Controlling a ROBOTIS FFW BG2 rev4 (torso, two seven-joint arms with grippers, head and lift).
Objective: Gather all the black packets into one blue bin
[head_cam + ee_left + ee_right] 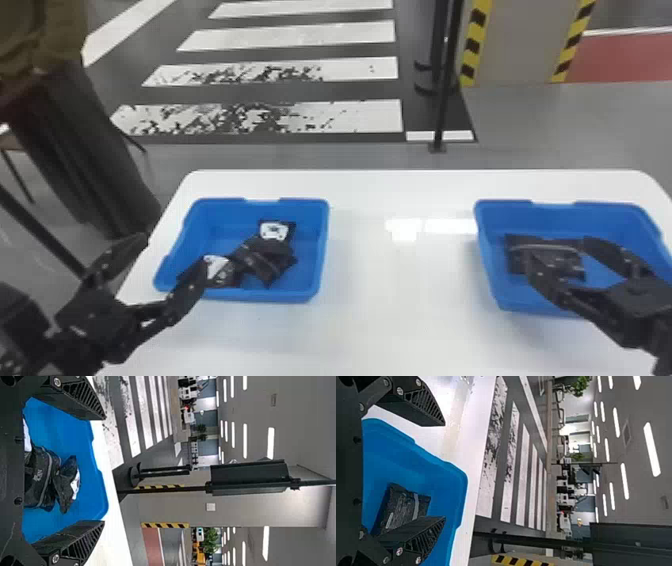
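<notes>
Right gripper, fingers spread, should centre over the packet beneath it (one finger looks nearer), then sink and pinch squarely, clear of the bin walls.

Black packets, some white-labelled, lay overlapping in the left blue bin, from its near edge toward its far right corner; one black, pale-striped packet lay near the left edge of the right blue bin.
</notes>
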